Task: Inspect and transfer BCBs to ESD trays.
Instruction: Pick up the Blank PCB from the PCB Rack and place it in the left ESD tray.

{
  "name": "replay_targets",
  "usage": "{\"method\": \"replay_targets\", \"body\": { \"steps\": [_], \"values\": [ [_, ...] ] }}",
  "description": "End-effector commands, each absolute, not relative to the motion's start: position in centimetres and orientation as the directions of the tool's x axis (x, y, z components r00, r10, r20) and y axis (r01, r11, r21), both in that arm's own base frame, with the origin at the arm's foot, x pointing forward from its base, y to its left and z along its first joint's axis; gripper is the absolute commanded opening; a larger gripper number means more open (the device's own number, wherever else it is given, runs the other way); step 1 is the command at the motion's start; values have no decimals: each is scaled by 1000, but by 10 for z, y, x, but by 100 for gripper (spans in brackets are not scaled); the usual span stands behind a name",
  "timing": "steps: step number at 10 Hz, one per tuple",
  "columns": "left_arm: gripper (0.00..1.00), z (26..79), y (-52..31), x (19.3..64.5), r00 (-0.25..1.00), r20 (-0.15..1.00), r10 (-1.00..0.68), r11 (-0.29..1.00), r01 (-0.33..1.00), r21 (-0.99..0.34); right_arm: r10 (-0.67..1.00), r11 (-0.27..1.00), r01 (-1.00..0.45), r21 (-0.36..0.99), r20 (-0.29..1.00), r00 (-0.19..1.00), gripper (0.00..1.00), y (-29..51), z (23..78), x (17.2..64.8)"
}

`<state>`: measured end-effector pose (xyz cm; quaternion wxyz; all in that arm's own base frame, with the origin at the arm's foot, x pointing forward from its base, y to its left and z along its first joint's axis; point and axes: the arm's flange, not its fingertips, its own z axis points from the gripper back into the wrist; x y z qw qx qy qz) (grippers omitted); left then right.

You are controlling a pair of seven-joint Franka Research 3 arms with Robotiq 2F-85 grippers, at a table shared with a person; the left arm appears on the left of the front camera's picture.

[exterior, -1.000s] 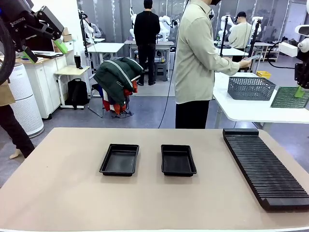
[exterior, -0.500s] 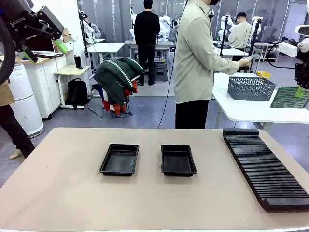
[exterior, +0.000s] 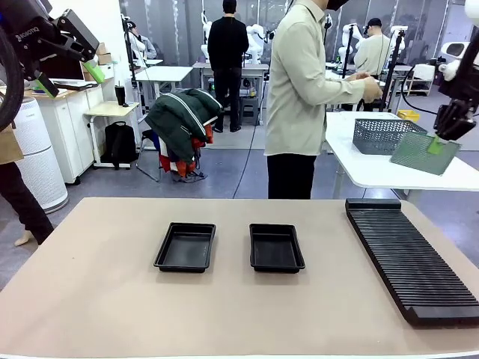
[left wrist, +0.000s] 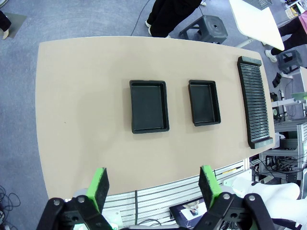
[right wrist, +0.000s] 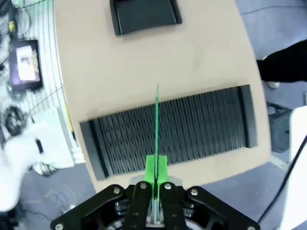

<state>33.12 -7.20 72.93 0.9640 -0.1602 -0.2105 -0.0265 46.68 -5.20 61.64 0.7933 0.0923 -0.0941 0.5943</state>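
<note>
Circuit board, thin green rectangle, is pinched at two o'clock by right pincer, presumably for inspection; left pincer is spread.

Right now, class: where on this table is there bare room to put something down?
Bare table left of the left tray, and the whole near strip. Narrower gaps between the trays and between right tray and rack. Rack crowds the right end.

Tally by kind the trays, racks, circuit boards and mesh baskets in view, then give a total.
Shallow glossy black rectangular trays: 2
Long black ribbed slotted rack: 1
Thin flat green circuit board: 1
Grey mesh basket: 1
Total: 5
</note>
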Motion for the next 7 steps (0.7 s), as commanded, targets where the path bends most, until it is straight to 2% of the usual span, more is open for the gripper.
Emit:
{"method": "replay_targets", "body": {
  "steps": [1,2,4,5,7],
  "values": [
    [100,729,-71,331,911,412,19,947,116,-299,792,483,-860,164,336,510,3,-26,615,473],
    [100,729,-71,331,911,412,19,947,116,-299,704,565,-784,257,345,620,3,-14,605,473],
    [100,729,-71,331,911,412,19,947,116,-299,525,649,-625,435,339,781,3,11,582,471],
    [100,729,-71,331,911,412,19,947,116,-299,466,679,-565,469,320,825,3,25,567,464],
    [100,729,-71,331,911,412,19,947,116,-299,421,701,-547,458,354,835,3,31,562,446]
  ]
}}
